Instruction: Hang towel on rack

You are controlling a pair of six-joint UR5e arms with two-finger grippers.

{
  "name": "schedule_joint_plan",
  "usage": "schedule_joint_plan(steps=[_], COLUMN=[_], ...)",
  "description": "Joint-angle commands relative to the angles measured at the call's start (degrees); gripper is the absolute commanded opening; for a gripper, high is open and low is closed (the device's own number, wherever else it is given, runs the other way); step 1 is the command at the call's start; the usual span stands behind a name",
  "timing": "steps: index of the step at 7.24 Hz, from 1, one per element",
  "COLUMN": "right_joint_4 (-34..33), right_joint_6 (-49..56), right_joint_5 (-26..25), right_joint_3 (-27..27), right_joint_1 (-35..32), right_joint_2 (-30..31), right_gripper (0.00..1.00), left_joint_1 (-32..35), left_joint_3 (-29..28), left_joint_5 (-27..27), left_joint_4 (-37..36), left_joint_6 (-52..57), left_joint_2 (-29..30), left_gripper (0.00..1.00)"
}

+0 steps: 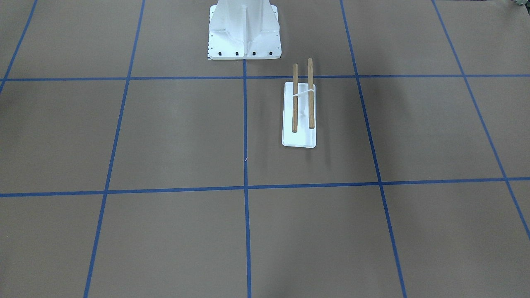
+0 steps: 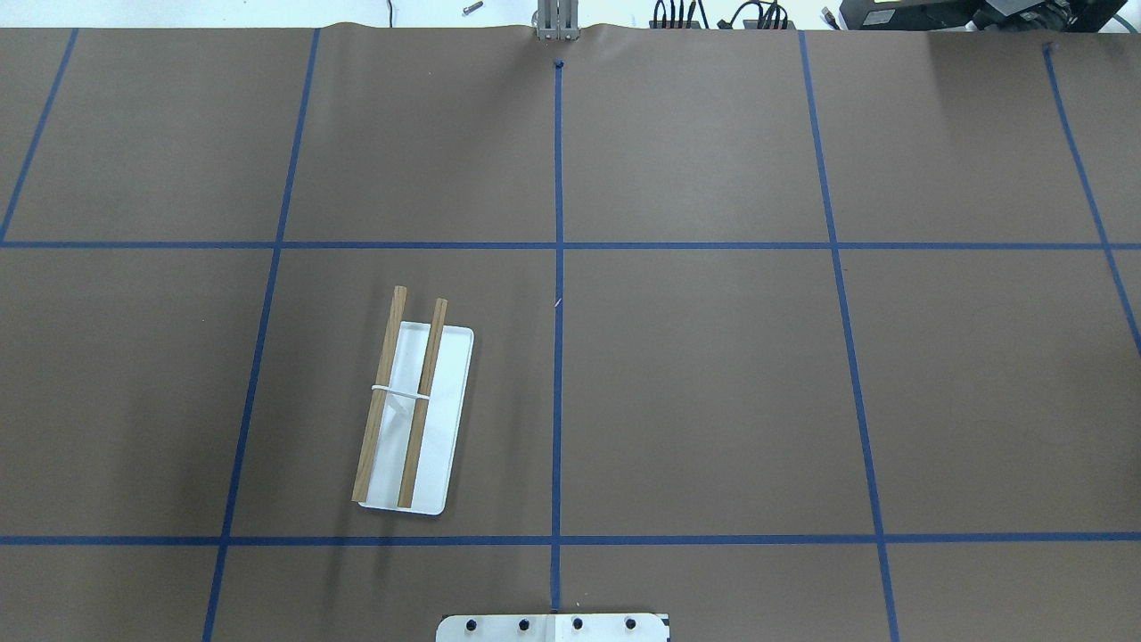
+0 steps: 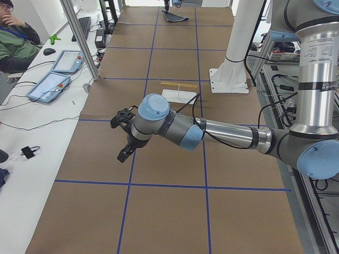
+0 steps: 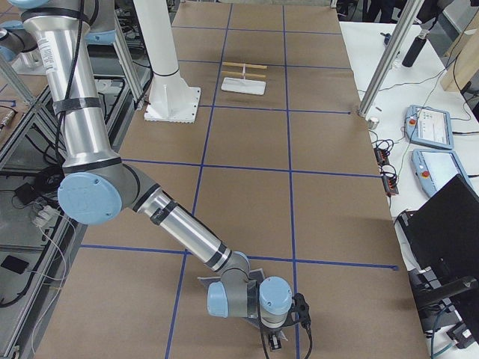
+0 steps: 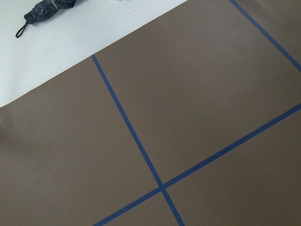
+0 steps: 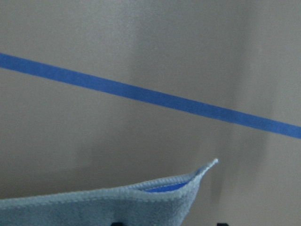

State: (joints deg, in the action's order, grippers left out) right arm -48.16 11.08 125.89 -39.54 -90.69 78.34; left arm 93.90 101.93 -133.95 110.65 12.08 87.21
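The rack (image 1: 299, 111) stands on the brown table, a white base with two bare wooden rods; it also shows in the overhead view (image 2: 414, 415) and both side views (image 4: 243, 78). The towel (image 6: 94, 202) fills the bottom of the right wrist view, its light grey stitched edge raised and blue showing inside a fold. My right gripper (image 4: 278, 340) is low over the towel (image 4: 253, 283) at the table's right end, far from the rack. My left gripper (image 3: 123, 153) hangs above the table's left end, with nothing seen in it. I cannot tell whether the left gripper is open or shut; the right is mostly open.
The white bolted pedestal (image 1: 244, 33) stands just behind the rack. Blue tape lines grid the table (image 2: 713, 374). Operators' pendants (image 4: 430, 127) and a seated person (image 3: 13, 39) are along the far table edge. A folded umbrella (image 5: 44, 12) lies on the white surface beyond the far edge.
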Motion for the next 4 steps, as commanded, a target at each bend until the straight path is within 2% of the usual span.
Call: schedule_joint_plan(steps=[1, 2, 3, 4], right_joint_4=[0.0, 0.0, 0.0, 0.0], right_joint_6=[-0.01, -0.01, -0.01, -0.01], right_joint_5=[-0.12, -0.12, -0.12, -0.03], right_joint_3=[0.25, 0.34, 0.34, 0.26], right_joint_1=[1.3, 1.39, 1.39, 1.39], right_joint_2=[-0.29, -0.38, -0.29, -0.21], right_gripper=[0.68, 0.28, 0.05, 0.0], left_joint_1=[-0.03, -0.03, -0.03, 0.06], left_joint_3=[-0.06, -0.06, -0.06, -0.06], left_joint_5=[0.0, 0.0, 0.0, 0.0], left_joint_4=[0.0, 0.0, 0.09, 0.01], left_joint_6=[-0.04, -0.04, 0.05, -0.04], left_joint_2=[0.15, 0.24, 0.32, 0.41], left_gripper=[0.98, 0.98, 0.98, 0.98])
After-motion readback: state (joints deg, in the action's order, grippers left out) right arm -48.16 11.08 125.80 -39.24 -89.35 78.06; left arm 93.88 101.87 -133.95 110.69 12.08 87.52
